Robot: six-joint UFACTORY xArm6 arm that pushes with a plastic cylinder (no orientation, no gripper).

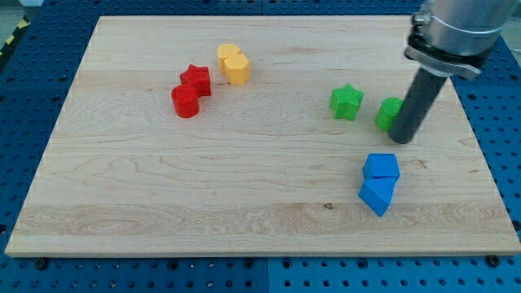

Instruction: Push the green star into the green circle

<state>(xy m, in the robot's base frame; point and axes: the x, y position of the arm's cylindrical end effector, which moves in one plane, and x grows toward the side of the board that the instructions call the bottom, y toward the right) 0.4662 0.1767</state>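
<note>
The wooden board (244,187) lay flat. My tip (404,138), a plain rod with no pincer, touched the green circle (388,114) at right, the green star (347,102) just beside.

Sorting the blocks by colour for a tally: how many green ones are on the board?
2. The green star sits right of the board's centre. The green circle lies just to its right, apart from it and partly hidden behind my tip. No other green shows.

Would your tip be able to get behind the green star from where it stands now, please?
Probably yes. My tip stands at the green circle, at the view's right of the green star. The board around the star is bare, so I could circle to its left side.
</note>
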